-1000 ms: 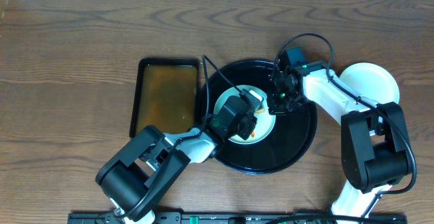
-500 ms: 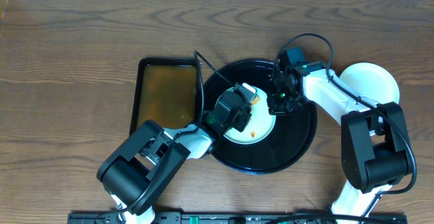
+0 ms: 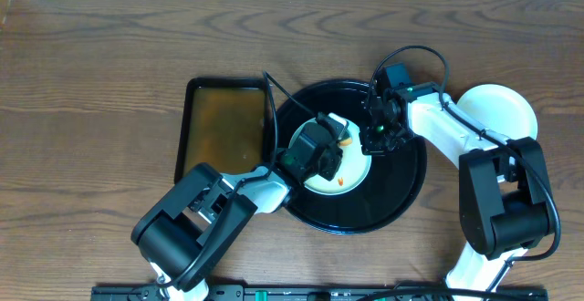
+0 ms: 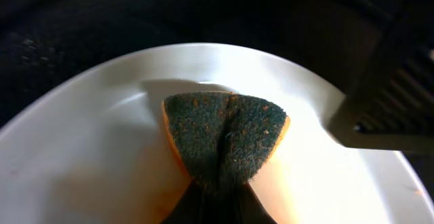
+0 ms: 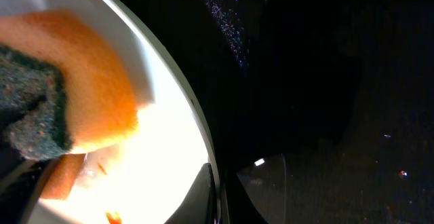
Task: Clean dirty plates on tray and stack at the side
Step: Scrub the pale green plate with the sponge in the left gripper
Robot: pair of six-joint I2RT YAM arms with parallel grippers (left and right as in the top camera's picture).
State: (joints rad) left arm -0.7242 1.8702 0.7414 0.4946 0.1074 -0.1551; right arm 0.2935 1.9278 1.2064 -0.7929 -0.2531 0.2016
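Dark brown wood of the table [image 3: 91, 55] is seen under everything, and the round black tray [image 3: 401, 192] is placed at its middle. One plate [image 3: 356, 166] is lying on this tray. The left gripper [image 3: 325, 146] is clenched on a sponge [image 4: 224, 132], which is folded between the jaws and pressed with its orange side on the plate. The right gripper [image 3: 377, 133] is closed on the right rim of the plate, as far as can be judged, so that the plate is held steady.

For a good wipe, the sponge should be laid flatter and pushed with even pressure toward the orange-red sauce spot [image 3: 339, 181], which is seen near the lower edge of the plate in the overhead view. The rim should be gripped firmly during the stroke, so that the plate is not dragged over the glossy tray. A slipping plate is judged to be the main risk.

Counted:
- one plate on the black tray
- one pale round stack [image 3: 497, 109] at the right side, where the number of plates cannot be told
- one sponge
- one black tray
- one brown rectangular tray [image 3: 224, 128] on the left
- two arms
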